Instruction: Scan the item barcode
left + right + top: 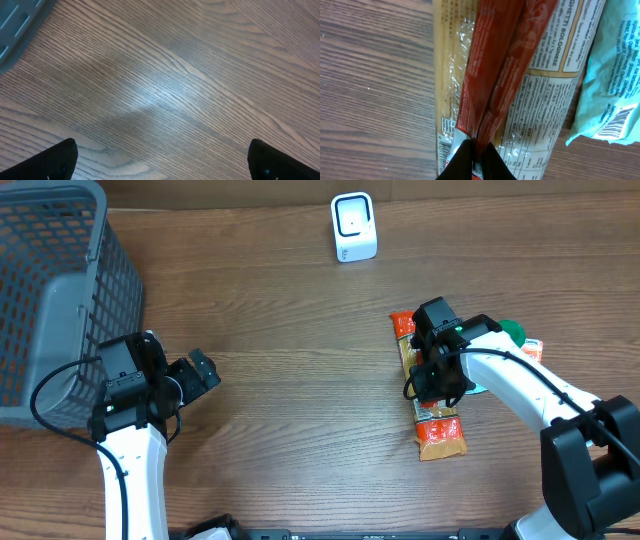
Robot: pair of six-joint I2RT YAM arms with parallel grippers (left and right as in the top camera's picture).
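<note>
From overhead, the right claw [432,380] sits low over the middle of a long orange-red and clear plastic spaghetti packet [438,432]. The claw's own body and wrist hide its fingertips and most of the packet's upper half, so the grip cannot be read from here. Just to the claw's right, a green item [513,332] is mostly covered by the arm and cannot be identified. A small white box-shaped barcode scanner [354,227] stands well beyond the claw and a little to its left. The left claw [203,370] hangs over bare brown wood-grain table [300,430], well apart from the packet. A grey plastic mesh basket [60,290], cut off by the frame, sits on the left claw's left. In the left wrist view only the two black fingertips [60,157] show, one in each bottom corner, so the left claw [160,162] is spread wide and touches nothing. A corner of the basket [20,25] clips the top left. In the right wrist view the right claw [475,157] is pinched together on the packet's raised red seam [495,75]. The packet's [545,100] printed label is partly readable, and both its ends run out of frame. To the claw's right lies a pale teal plastic wrapper [612,60], partly cropped, with a barcode [619,121] showing.
</note>
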